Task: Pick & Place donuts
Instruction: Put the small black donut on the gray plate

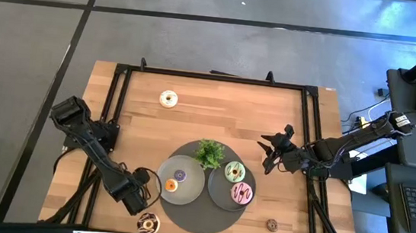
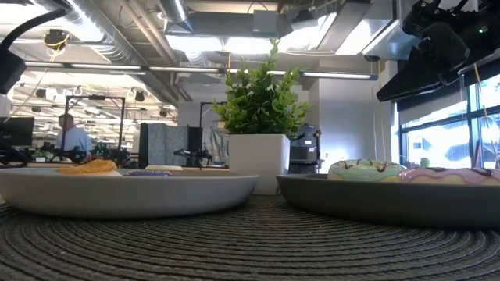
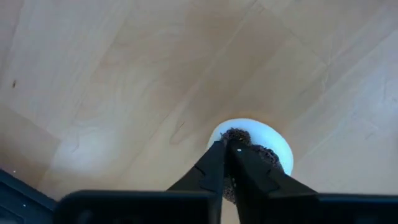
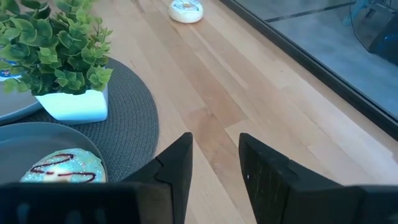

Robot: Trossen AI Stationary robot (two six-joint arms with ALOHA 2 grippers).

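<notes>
Wooden planks form the table (image 1: 217, 106), and a round dark mat (image 1: 183, 215) lies on its near half, carrying two grey plates and a small potted plant (image 1: 210, 153) at the mat's far edge. On the left plate (image 1: 189, 190) lie a small orange donut (image 1: 171, 185) and a small purple donut (image 1: 180, 175). On the right plate (image 1: 218, 195) sit a green donut (image 1: 234, 171) and a pink donut (image 1: 241, 193), side by side.

Off the mat's near-left edge, the left gripper (image 1: 143, 206) hangs low over a chocolate donut (image 1: 147, 223) on the wood; in its wrist view the fingers (image 3: 214, 168) are pressed close together, their tips pinching the donut's dark icing. The right gripper (image 1: 269, 154) hovers to the right of the mat with its jaws spread, holding nothing.

A white donut (image 1: 168, 99) lies far beyond the mat towards the table's back edge, and a small brown donut (image 1: 272, 226) rests on the wood just right of the mat's near side.
</notes>
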